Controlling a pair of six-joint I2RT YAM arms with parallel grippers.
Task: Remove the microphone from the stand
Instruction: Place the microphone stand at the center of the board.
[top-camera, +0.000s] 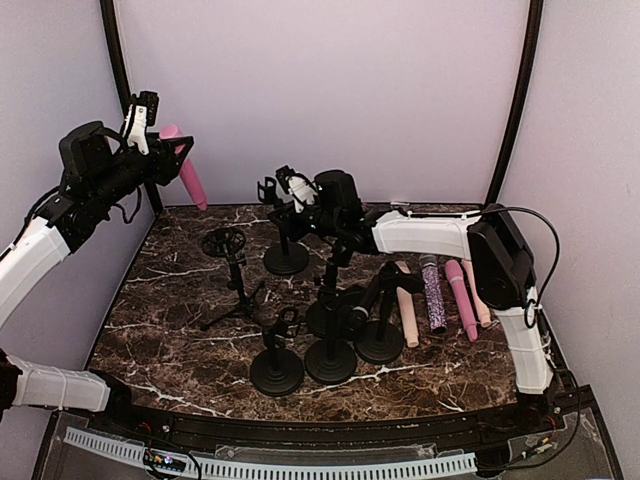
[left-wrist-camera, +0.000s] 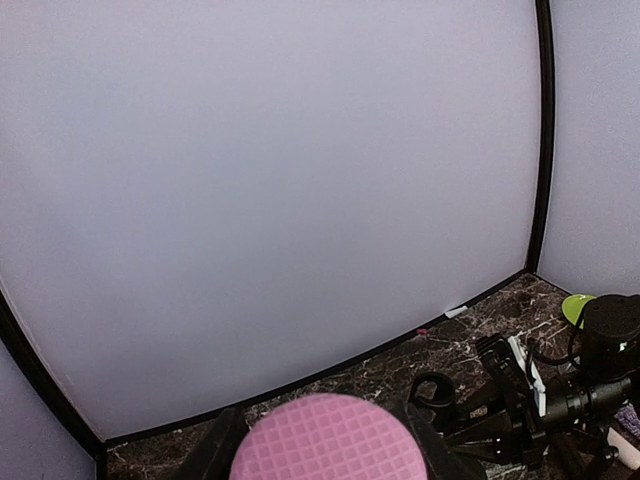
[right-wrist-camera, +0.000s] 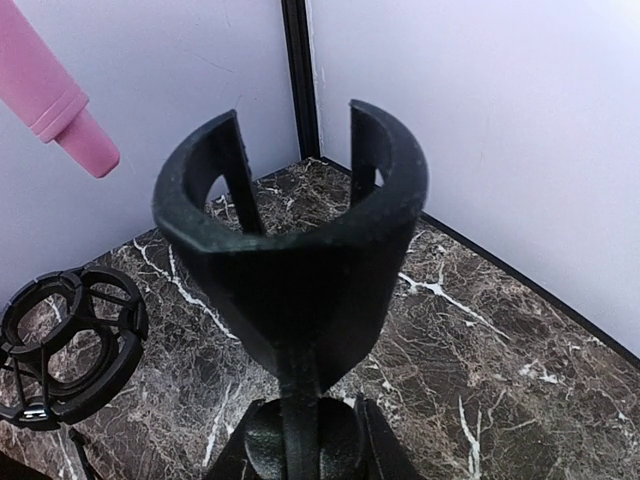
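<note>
The left gripper (top-camera: 168, 148) was raised high at the far left of the scene, well above the table (top-camera: 170, 285), with its two fingers closed on the pink microphone (top-camera: 190, 178). The microphone hung tilted from that grip, its handle pointing down and to the right toward the far left corner, clear of every stand. In the left wrist view its meshed pink head filled the bottom edge, with a dark finger on each side of it.

The right gripper (top-camera: 283, 208) reached across to the stand (top-camera: 286, 255) at the far centre of the table. In the right wrist view its fingers (right-wrist-camera: 372, 448) pressed against the stem from both sides, just below the black clip (right-wrist-camera: 300, 250). The clip stood upright and open at the top, with nothing in it.

A shock mount (top-camera: 224, 243) on a tripod stood to the left of that stand, and more black stands (top-camera: 330, 355) clustered nearer. Four microphones (top-camera: 434, 295) lay side by side on the table's right.
</note>
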